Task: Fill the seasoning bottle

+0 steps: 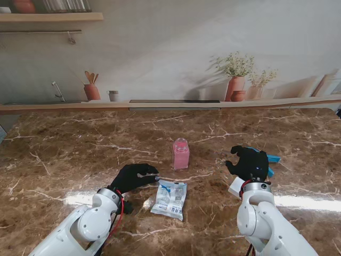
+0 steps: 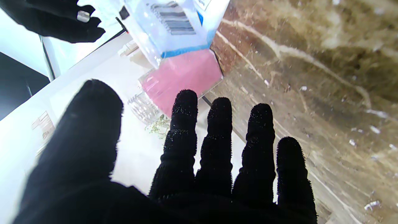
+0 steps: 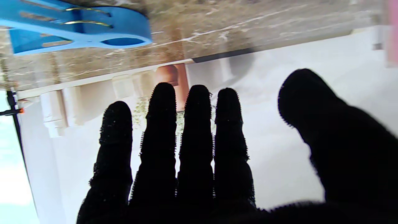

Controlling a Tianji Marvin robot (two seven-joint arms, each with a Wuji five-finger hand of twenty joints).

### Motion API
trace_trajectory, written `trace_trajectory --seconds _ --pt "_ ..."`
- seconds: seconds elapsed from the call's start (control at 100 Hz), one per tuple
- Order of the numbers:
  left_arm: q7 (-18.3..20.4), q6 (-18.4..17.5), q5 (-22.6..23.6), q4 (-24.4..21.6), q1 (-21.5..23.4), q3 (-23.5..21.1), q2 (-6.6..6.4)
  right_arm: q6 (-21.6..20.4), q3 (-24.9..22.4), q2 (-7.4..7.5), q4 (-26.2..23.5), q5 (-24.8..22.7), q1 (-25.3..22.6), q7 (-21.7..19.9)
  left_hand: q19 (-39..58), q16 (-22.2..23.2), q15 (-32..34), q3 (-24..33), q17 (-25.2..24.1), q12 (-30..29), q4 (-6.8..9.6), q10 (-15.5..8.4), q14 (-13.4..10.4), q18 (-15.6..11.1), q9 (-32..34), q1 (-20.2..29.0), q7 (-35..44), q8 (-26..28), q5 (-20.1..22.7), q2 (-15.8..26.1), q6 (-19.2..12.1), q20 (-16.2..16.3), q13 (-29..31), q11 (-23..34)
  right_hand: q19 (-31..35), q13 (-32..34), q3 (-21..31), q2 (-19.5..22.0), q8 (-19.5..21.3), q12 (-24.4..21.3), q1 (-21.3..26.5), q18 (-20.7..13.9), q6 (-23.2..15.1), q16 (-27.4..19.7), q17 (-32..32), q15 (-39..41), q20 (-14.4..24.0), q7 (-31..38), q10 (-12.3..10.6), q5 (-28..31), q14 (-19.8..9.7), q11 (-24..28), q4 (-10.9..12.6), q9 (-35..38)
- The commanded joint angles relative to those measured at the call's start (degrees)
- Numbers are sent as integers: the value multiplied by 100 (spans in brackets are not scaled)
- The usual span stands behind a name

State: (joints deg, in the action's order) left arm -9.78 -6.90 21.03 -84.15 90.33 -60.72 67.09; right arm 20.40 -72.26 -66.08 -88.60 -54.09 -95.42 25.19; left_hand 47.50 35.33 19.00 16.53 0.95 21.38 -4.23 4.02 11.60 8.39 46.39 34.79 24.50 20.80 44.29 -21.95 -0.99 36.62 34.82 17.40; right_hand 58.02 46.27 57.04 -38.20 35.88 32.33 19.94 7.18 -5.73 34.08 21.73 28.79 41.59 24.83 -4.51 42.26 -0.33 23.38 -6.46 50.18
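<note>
A clear seasoning bottle (image 1: 181, 153) with pink contents stands upright at the table's middle; it also shows pink in the left wrist view as the bottle (image 2: 183, 77). Nearer to me lies a flat refill packet (image 1: 170, 199) with a blue strip and a barcode, seen too as the packet (image 2: 174, 25). My left hand (image 1: 133, 176) hovers just left of the packet's far corner, fingers spread, holding nothing. My right hand (image 1: 248, 163) hovers to the bottle's right, open and empty. The black fingers (image 2: 183, 140) and the right hand's fingers (image 3: 192, 137) are stretched out.
A blue clip lies partly under my right hand, and shows as the clip (image 3: 77, 28). A small white block (image 1: 236, 186) sits by my right wrist. Terracotta pots with plants (image 1: 235, 85) and a utensil jar (image 1: 91, 90) stand on the back ledge.
</note>
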Motion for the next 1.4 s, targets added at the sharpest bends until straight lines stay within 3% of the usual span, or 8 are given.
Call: trace_trajectory --seconds 0.0,0.24,0.46,0.81,1.13,1.39 --pt "-58 -23 18 -82 47 -37 2 86 -118 82 81 19 41 -191 -194 -222 -231 -273 22 -144 206 1 -175 -281 -198 77 -213 -149 20 182 48 -244 -262 -178 -155 -291 -26 -125 -70 -97 -100 -76 128 -144 -173 -165 -114 -111 50 -291 -4 -113 146 -280" --pt "-123 9 67 -278 113 -144 5 313 -281 266 245 -410 256 -1067 -361 -538 -531 -551 -143 -343 231 -36 -300 -348 -628 145 -573 -337 -250 266 67 -543 -591 -385 -1243 -1795 14 -478 -482 -716 -87 -245 696 -989 -1032 -1419 -254 -1065 214 -1469 -48 -863 31 -1921" --pt "-129 -16 70 -376 133 -217 2 325 -360 463 559 -860 539 -1977 -469 -666 -671 -745 -231 -424 247 -73 -399 -347 -869 152 -708 -386 -417 318 83 -616 -776 -468 -2254 -3091 341 -939 -721 -1245 -206 -576 1034 -1742 -1801 -2147 -494 -1748 292 -2490 -373 -1403 -120 -3048" --pt "-59 -82 97 -428 166 -280 -24 -109 -422 656 1216 -1066 1117 -2866 -610 -825 -779 -1038 -296 -544 294 -108 -461 -327 -1056 276 -798 -426 -434 403 98 -664 -914 -510 -2500 -3244 343 -917 -711 -1363 -303 -626 1102 -1908 -1912 -2224 -534 -1899 293 -2774 -440 -1441 -167 -3312" --pt "14 -21 116 -475 161 -286 -41 -202 -268 698 1670 -1020 1448 -2873 -666 -857 -805 -1127 -332 -567 309 -129 -500 -323 -1104 315 -811 -421 -471 406 99 -660 -963 -516 -2479 -3139 392 -939 -577 -1302 -387 -588 1138 -1880 -1865 -2109 -465 -1749 356 -2644 -356 -1279 -193 -3200" --pt "47 -1 101 -493 153 -292 -46 -196 45 734 2187 -754 1811 -3036 -729 -878 -829 -1173 -369 -579 318 -131 -510 -300 -1143 332 -819 -422 -489 438 112 -656 -997 -526 -2499 -2981 512 -1048 -161 -981 -531 -558 1166 -1725 -1864 -1933 -395 -1306 402 -2486 -251 -947 -273 -2956"
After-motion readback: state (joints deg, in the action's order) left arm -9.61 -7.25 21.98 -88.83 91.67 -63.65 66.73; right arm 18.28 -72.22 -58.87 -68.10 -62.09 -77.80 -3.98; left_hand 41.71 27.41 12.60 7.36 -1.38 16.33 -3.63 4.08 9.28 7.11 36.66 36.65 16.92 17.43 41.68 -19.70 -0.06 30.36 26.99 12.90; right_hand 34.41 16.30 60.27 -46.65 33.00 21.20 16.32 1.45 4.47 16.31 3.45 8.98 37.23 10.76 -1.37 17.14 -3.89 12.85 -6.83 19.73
